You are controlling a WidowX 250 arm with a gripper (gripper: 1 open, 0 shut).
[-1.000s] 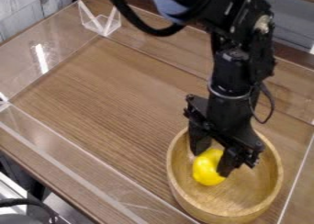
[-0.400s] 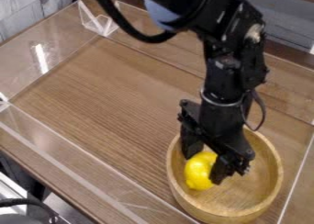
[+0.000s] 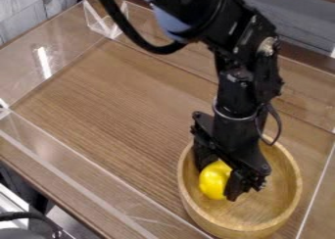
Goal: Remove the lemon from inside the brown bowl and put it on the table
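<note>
The yellow lemon [image 3: 213, 181] lies inside the brown bowl [image 3: 283, 215], on the left part of its floor. The bowl stands on the table [image 3: 124, 106] near the front right. My black gripper [image 3: 220, 176] points straight down into the bowl. Its fingers [image 3: 245, 183] straddle the lemon and sit close against its sides. The right finger covers part of the lemon. I cannot make out whether the fingers press on the lemon or only stand beside it.
Clear acrylic walls [image 3: 53, 57] run along the table's left and front edges. A small clear stand [image 3: 105, 23] sits at the far left corner. The arm's black links and cables [image 3: 197, 18] reach over the table from the top.
The gripper and lemon have shifted slightly left within the bowl. The fingers now sit closer around the lemon than one second ago.
</note>
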